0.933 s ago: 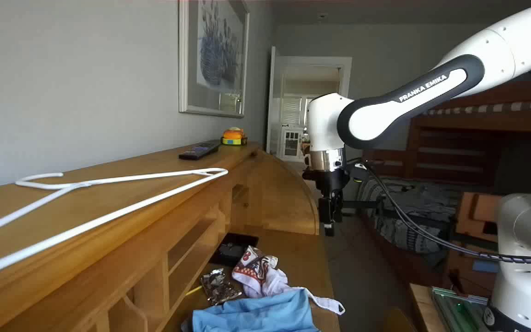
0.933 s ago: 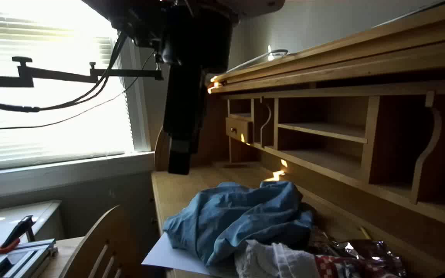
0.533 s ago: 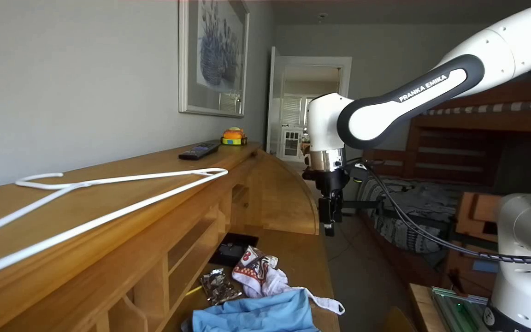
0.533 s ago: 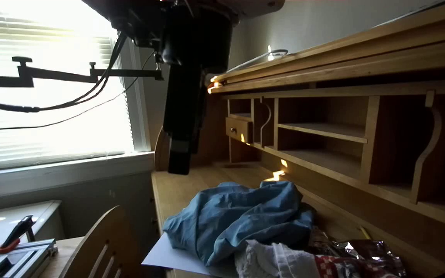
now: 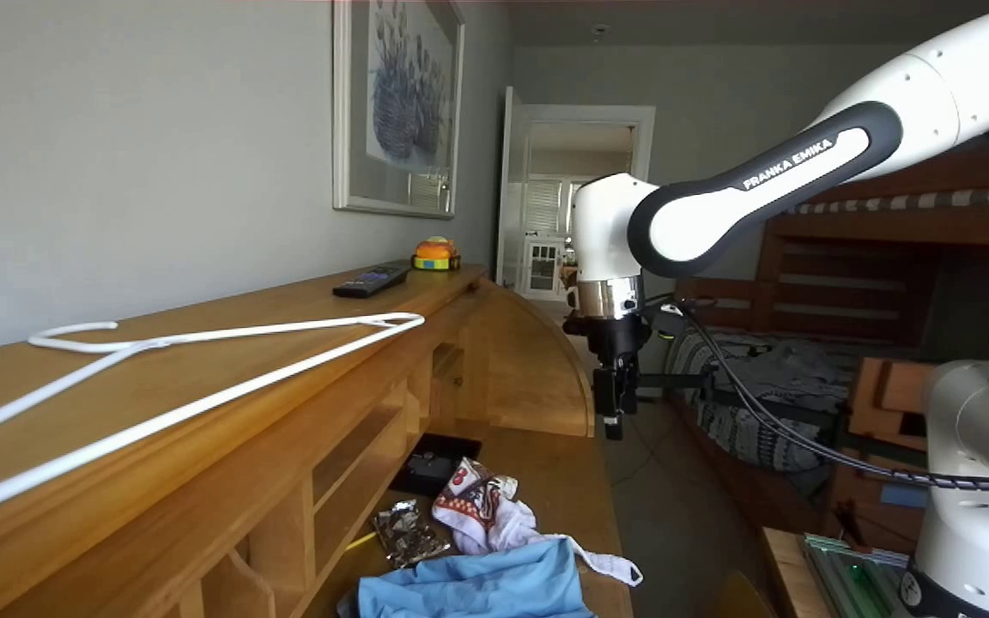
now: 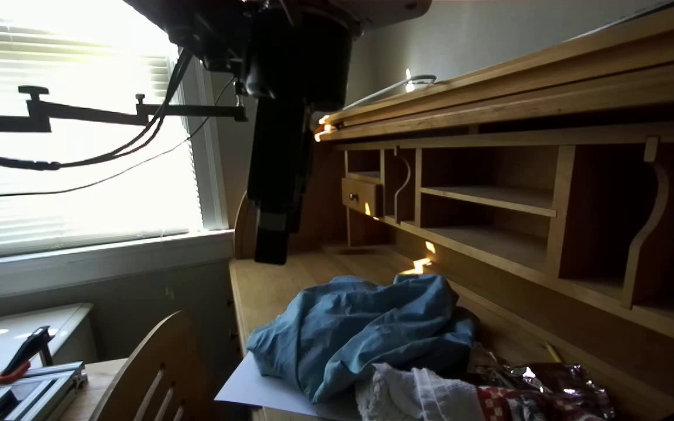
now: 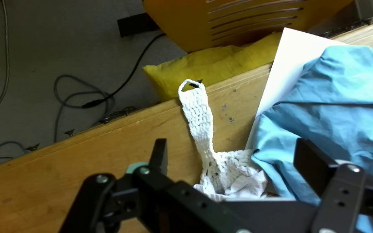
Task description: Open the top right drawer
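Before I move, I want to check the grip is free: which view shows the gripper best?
The wrist view. The gripper spans its lower part, both fingers plainly apart with nothing clasped. Both exterior views show it from the side as a dark shape, fingers mostly overlapping, so the gap is hard to judge.

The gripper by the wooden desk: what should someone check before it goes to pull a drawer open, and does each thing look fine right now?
1. Gripper ready to grasp: ok, its fingers stand apart in the wrist view, holding nothing.
2. Gripper on a knob: not ok, it touches none of the dark knobs along the desk.
3. Top right drawer picked out: cannot tell, no view shows its front clearly.
4. Crocheted strap clear of the desk's edge: not ok, its looped end pokes past and might snag.
5. White paper clear of that edge: not ok, a corner juts out.
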You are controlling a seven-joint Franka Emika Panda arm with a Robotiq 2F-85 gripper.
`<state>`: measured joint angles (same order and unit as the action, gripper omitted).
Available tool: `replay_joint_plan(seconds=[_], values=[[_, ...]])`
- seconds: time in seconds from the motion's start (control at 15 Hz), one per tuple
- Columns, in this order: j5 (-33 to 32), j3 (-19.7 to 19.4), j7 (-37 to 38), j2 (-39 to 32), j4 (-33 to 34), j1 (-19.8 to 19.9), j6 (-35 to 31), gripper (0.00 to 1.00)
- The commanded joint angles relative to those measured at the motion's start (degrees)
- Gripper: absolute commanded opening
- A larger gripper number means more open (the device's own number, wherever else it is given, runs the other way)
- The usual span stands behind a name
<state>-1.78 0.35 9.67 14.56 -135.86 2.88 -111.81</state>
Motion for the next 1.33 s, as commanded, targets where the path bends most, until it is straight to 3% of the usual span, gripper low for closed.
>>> replay_joint_plan(seconds=[0.0,0.2,0.6,0.87,1.0,1.27], values=[[0.2,0.0,1.2,-0.1,1.3,-0.3,-0.1,1.0],[-2.5,0.2,6.0,-1.9,6.3,0.9,2.1,1.0],[-3.3,-2.6,16.6,-8.1,23.7,4.6,15.3,1.0],[-0.9,-4.6,18.6,-12.6,35.4,5.1,24.9,1.0],[-3.5,-3.7,15.8,-10.9,34.3,3.6,21.8,1.0],[-10.3,-0.8,17.1,-7.1,27.0,0.8,8.6,1.0]])
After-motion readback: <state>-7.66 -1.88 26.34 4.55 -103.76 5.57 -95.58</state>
